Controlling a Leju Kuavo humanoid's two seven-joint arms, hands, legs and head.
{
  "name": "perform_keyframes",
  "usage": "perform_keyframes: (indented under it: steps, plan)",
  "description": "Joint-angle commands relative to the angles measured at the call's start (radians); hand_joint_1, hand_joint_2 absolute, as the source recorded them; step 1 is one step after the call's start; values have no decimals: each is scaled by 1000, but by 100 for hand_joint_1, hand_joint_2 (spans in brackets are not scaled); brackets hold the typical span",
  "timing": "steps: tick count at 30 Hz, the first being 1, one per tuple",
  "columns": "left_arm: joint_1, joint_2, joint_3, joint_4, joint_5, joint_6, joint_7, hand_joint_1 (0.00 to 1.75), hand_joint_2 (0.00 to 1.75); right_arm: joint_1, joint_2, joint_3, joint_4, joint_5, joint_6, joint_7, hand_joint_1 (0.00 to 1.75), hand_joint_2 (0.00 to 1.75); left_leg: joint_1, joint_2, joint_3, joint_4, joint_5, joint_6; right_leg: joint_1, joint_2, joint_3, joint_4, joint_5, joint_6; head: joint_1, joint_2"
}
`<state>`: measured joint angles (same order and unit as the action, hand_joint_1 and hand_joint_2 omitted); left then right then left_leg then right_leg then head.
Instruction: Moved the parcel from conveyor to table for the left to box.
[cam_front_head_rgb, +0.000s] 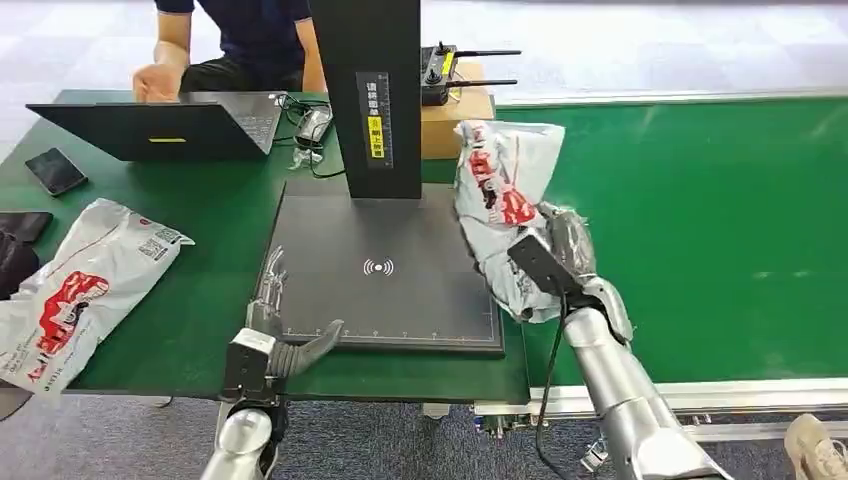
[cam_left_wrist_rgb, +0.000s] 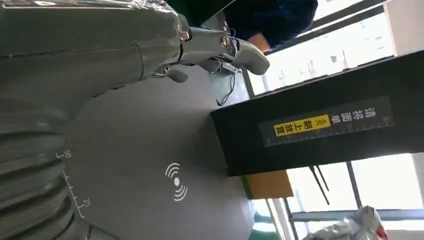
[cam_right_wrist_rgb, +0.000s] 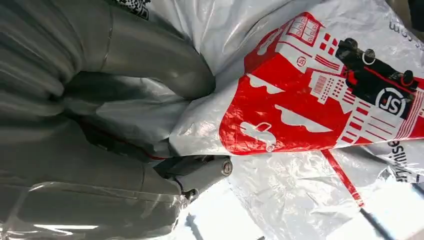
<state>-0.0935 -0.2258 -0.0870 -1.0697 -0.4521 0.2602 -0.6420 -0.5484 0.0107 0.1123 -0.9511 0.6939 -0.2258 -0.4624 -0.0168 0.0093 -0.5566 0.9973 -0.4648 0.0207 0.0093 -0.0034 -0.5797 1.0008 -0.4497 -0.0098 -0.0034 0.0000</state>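
A grey plastic parcel (cam_front_head_rgb: 500, 190) with red print hangs lifted over the right edge of the dark scanner pad (cam_front_head_rgb: 390, 270). My right hand (cam_front_head_rgb: 560, 262) grips its lower part; the close right wrist view shows the thumb (cam_right_wrist_rgb: 155, 55) pressed into the crumpled bag (cam_right_wrist_rgb: 320, 100). My left hand (cam_front_head_rgb: 275, 330) rests open at the pad's front left corner, fingers spread and holding nothing; its fingers (cam_left_wrist_rgb: 220, 47) lie over the grey pad surface (cam_left_wrist_rgb: 150, 165) in the left wrist view.
A second grey parcel (cam_front_head_rgb: 80, 290) lies on the green table at the left. A black scanner column (cam_front_head_rgb: 370, 90) rises behind the pad. A laptop (cam_front_head_rgb: 160, 125), a phone (cam_front_head_rgb: 55, 170) and a seated person (cam_front_head_rgb: 230, 40) are at the far side. The green conveyor (cam_front_head_rgb: 700, 230) runs on the right.
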Motion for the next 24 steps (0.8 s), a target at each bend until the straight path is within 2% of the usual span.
perform_keyframes:
  steps: [1, 14, 15, 20, 23, 24]
  plan:
    - [-7, 15, 30, -10, -2, -2, -3, 0, 175, -7, 49, 255, -83, 58, 29, -27, 154, 175, 1, 3, 1, -1, 0, -4, 0, 5, 0, -1, 1, 1, 0, 0]
    - [19, 24, 23, -29, -1, 16, 4, 0, 175, -8, 38, 320, -73, 19, 37, -63, 155, 175, 1, 1, 0, -1, 0, -3, 0, 2, 0, 0, 0, 1, 0, 0]
    - [27, 23, 26, -39, 2, 22, 4, 0, 175, -14, 35, 339, -61, 29, 24, -71, 148, 175, 0, 0, 0, 0, 0, -2, 0, 1, 0, 0, 0, 1, 0, 0]
    - [65, 14, 40, -100, -5, 32, 17, 0, 175, -68, 69, 380, 54, 47, -17, -64, 150, 175, 1, 4, 1, 0, 0, -2, 0, 4, 0, 0, 1, 1, 0, 0]
    - [81, 17, 49, -111, -10, 31, 25, 0, 175, -95, 85, 403, 126, 81, -94, -29, 134, 175, 1, 2, 1, -1, 0, -4, 0, 3, 0, -1, 1, 1, 0, 0]
    - [85, 16, 48, -111, -9, 29, 25, 0, 175, -88, 78, 414, 133, 125, -149, 7, 105, 175, 1, 3, 1, 0, 0, -2, 0, 3, 0, 0, 1, 1, 0, 0]
